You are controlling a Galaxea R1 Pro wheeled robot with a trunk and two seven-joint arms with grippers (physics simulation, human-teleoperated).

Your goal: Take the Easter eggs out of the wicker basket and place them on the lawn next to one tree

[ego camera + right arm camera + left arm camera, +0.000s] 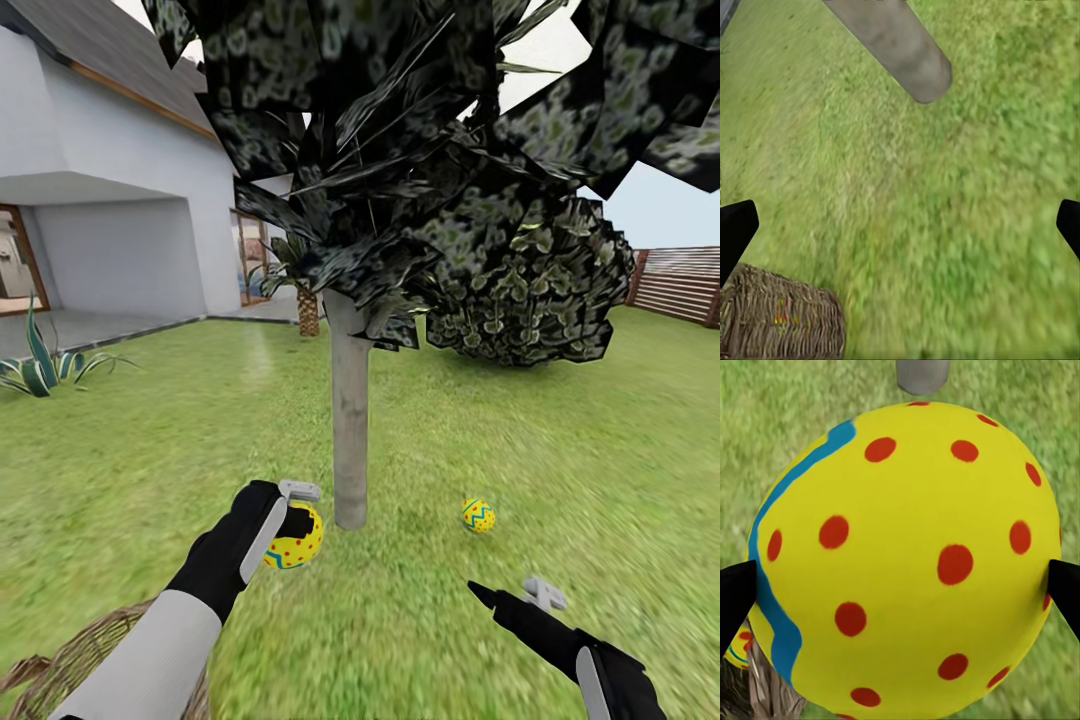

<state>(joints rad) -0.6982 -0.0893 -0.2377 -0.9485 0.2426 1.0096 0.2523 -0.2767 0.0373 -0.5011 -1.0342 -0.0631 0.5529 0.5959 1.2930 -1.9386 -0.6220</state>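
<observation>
At the lower middle of the head view, a bright yellow egg [296, 540] dotted with red and edged by a blue wavy band [907, 555] sits against the black-and-grey left gripper [292, 512], while right of centre a second yellow egg [478, 515] carries blue zigzags. The tree [350, 430] at centre has a smooth pale grey trunk under dark, pale-speckled leaves, rising from mottled green lawn [560, 420]. Brown weave marks the wicker basket [60, 655] at lower left, a white house [130, 190] stands upper left, and a brown slatted fence [680, 282] stands at the right edge.
</observation>
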